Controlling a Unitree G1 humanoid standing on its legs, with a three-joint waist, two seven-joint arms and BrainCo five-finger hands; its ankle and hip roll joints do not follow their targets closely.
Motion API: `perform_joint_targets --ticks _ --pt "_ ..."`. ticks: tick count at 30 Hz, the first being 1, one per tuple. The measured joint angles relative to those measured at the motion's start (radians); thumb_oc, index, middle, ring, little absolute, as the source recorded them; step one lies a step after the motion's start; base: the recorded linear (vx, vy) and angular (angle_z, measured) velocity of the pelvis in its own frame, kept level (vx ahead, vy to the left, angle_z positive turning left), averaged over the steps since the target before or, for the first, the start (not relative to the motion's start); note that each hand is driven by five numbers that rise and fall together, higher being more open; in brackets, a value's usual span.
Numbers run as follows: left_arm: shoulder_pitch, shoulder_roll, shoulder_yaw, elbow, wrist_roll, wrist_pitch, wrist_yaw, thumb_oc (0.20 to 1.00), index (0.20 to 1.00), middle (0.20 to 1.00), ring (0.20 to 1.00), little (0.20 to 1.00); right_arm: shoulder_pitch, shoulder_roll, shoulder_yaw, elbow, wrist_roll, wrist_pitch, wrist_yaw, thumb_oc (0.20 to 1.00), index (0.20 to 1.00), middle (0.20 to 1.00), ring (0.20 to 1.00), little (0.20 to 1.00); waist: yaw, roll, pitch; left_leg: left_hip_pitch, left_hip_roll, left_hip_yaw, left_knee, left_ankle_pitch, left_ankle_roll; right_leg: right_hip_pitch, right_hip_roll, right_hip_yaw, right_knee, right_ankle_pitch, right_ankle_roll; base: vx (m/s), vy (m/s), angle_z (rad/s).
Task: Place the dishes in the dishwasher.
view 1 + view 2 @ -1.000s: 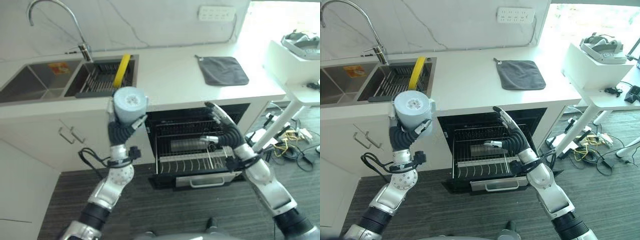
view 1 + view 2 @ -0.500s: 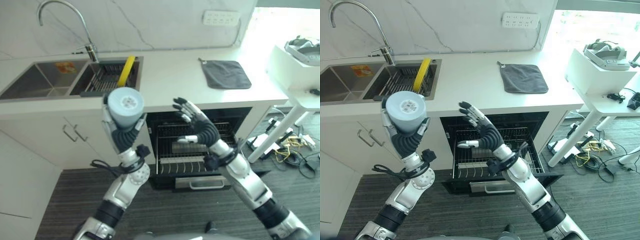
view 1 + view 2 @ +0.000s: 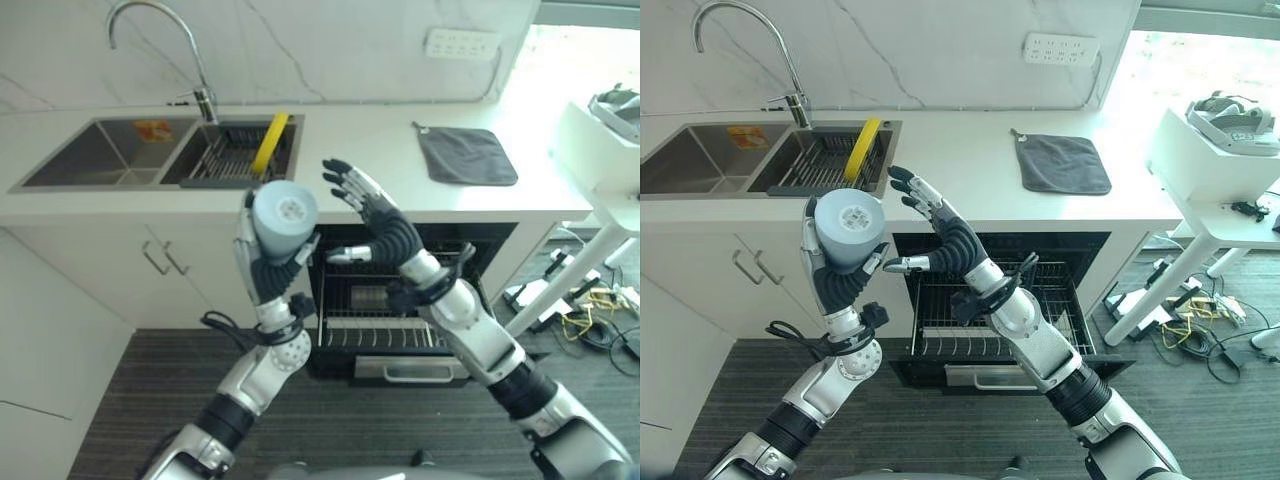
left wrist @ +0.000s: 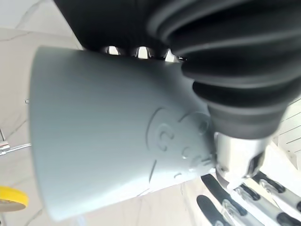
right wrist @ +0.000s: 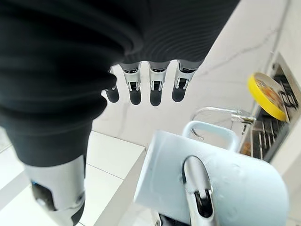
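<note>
Holding the blue cup (image 3: 284, 215) tight in the left robot hand (image 3: 268, 268), it should be passed slowly to the wide-open right robot hand (image 3: 378, 222), above the dishwasher (image 3: 400, 300).

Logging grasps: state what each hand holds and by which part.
The left hand grips the pale blue cup around its side wall. The right hand is open, holding nothing.

We see strong daylight pouring in from the window (image 3: 1200, 50) at the upper right, burnt out to white, and it washes the pale countertop (image 3: 380, 180) and marble wall (image 3: 330, 50) evenly, with little glare. The dishwasher (image 3: 400, 290) cavity under the counter stays dark. In the left wrist view the mug (image 4: 103, 132) is softly lit, shaded where the hand's dark cover lies over it.
</note>
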Motion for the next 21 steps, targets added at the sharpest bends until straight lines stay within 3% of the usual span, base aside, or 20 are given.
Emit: perform_joint_targets --ticks 5,10,21 --pt "0.000 0.000 0.000 0.021 -0.001 0.000 -0.006 0.200 0.200 0.200 0.200 0.200 0.000 -0.015 -0.007 0.027 -0.008 0.002 -0.052 1.000 1.000 1.000 1.000 1.000 0.000 0.000 0.000 -0.001 0.000 -0.001 0.002 0.000 0.000 0.000 0.000 0.000 0.001 0.000 0.000 0.00 0.000 0.00" --pt "0.021 -0.012 0.001 0.069 -0.199 -0.003 -0.142 0.200 0.200 0.200 0.200 0.200 0.000 -0.028 -0.026 0.037 -0.010 0.023 -0.086 1.000 1.000 1.000 1.000 1.000 0.004 0.000 0.000 -0.002 0.000 -0.003 0.002 0.000 0.000 0.000 0.000 0.000 0.001 0.000 0.000 0.00 0.000 0.00" --pt "0.034 -0.015 0.004 0.066 -0.194 -0.011 -0.153 0.200 0.200 0.200 0.200 0.200 0.000 -0.035 -0.053 0.044 -0.048 0.069 -0.098 1.000 1.000 1.000 1.000 1.000 0.005 0.000 0.000 -0.003 0.001 -0.004 0.002 0.000 0.000 0.000 0.000 0.000 0.001 -0.002 0.001 0.00 0.000 0.00"
